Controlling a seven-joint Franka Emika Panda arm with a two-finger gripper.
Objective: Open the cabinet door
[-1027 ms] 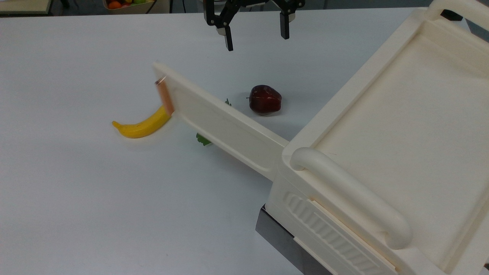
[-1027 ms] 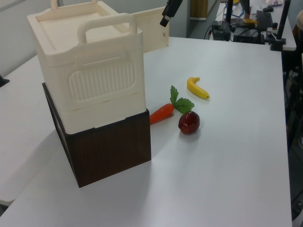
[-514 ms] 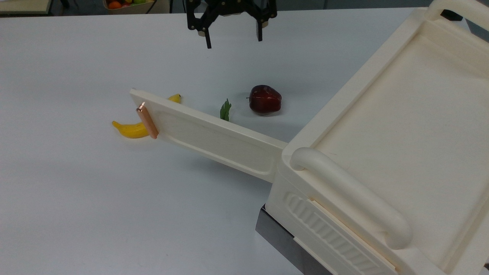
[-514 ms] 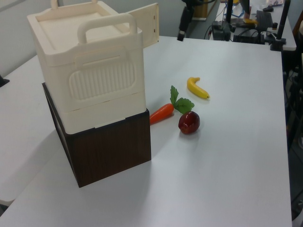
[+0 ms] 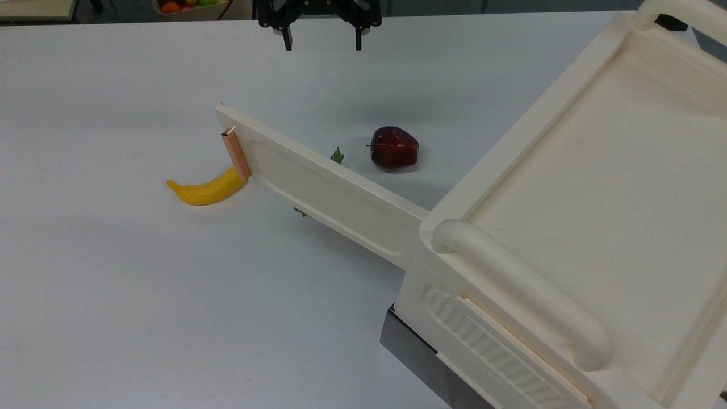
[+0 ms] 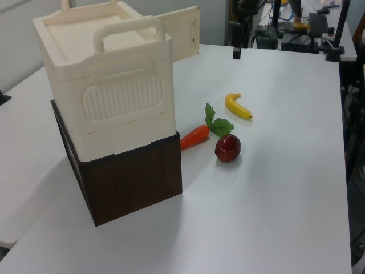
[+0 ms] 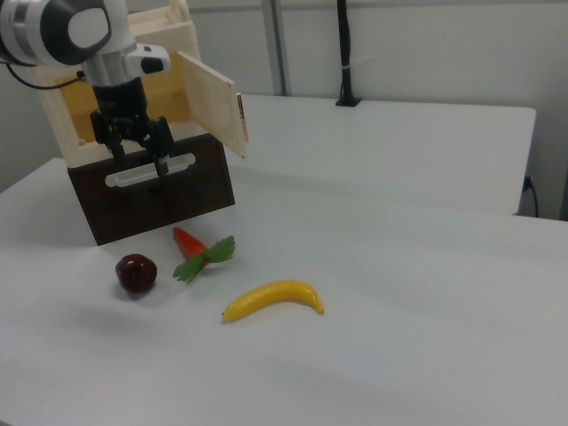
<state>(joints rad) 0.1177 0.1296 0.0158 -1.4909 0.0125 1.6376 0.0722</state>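
Note:
The cabinet door is a long cream panel standing swung out from the cream cabinet, with a copper strip handle at its free end. In the left view the door juts out behind the cabinet. In the right view the door stands well ajar. My gripper hangs open above the table, beyond the door's free end and apart from it, with nothing between its fingers. The gripper hovers in front of the cabinet's dark base in the right view.
A banana lies under the door's handle end, and a dark red apple sits behind the door. A carrot with green leaves lies between the base and the apple. A bowl of fruit stands past the table's far edge.
The gripper drew back toward the top view's upper left, away from the door. The freed door swung farther out, then came back a little.

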